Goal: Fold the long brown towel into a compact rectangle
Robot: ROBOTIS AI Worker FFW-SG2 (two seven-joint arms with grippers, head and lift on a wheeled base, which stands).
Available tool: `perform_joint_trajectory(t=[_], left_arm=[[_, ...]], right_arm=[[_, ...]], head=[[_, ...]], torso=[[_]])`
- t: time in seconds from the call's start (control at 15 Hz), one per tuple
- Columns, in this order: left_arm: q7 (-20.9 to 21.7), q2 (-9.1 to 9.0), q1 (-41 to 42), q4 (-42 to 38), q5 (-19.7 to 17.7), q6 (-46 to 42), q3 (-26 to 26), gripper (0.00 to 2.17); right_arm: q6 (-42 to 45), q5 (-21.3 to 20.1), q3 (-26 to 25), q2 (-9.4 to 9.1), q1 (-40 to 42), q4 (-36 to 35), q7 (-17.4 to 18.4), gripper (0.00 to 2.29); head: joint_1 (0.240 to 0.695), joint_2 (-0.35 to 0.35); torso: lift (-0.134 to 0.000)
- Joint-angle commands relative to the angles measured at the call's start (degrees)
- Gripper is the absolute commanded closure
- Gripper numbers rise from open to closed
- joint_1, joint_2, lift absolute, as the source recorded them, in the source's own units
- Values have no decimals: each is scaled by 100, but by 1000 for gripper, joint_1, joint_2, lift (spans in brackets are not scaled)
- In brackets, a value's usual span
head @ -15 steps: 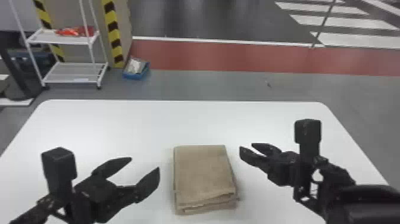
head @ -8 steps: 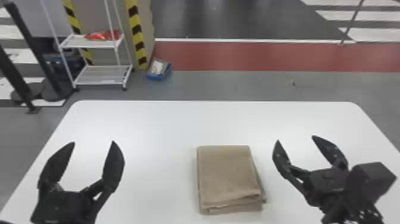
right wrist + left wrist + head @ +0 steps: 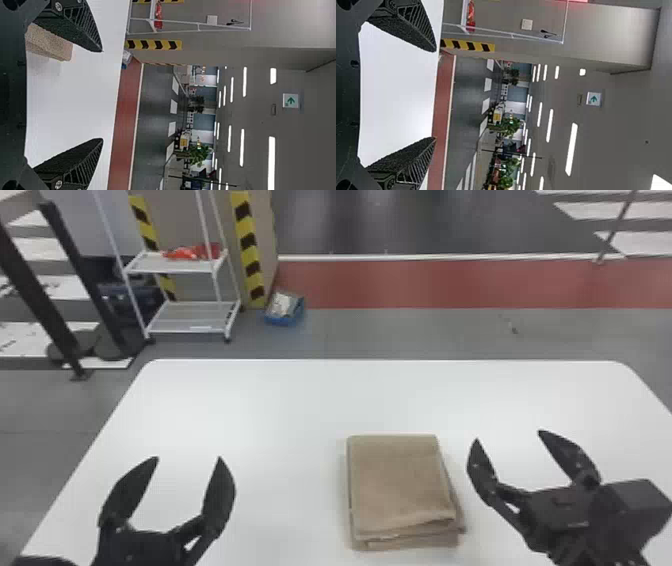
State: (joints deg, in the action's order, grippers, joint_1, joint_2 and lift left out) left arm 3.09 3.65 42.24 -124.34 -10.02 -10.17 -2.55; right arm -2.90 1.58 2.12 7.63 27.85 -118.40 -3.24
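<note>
Either side of towel (image 3: pixel 397 485) | left fingers (image 3: pixel 220 495), right fingers (image 3: pixel 480 475) wide open, empty | drawn back

Arrow sign (image 3: pixel 291 100): white panel with a green arrow, readable in both wrist views near the ceiling lights (image 3: pixel 271 162). Hazard stripes (image 3: pixel 250 250): yellow and black diagonals on a beige panel (image 3: pixel 262 235), upper left of the head view. White strip (image 3: pixel 201 327): on the rack's lower shelf (image 3: pixel 175 315), upper left; markings too small to read.
</note>
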Motion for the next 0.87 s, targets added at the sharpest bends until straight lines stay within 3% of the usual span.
perform_joint_trajectory(t=[0.0, 0.8], left_arm=[[-28, -23, 4, -11, 70, 99, -8, 93], [-72, 21, 48, -222, 105, 275, -70, 93]], right_arm=[[30, 0, 26, 63, 19, 19, 17, 90], [224, 9, 17, 107, 133, -51, 69, 90]], head=[[695, 54], [695, 59]], torso=[[-124], [-124]])
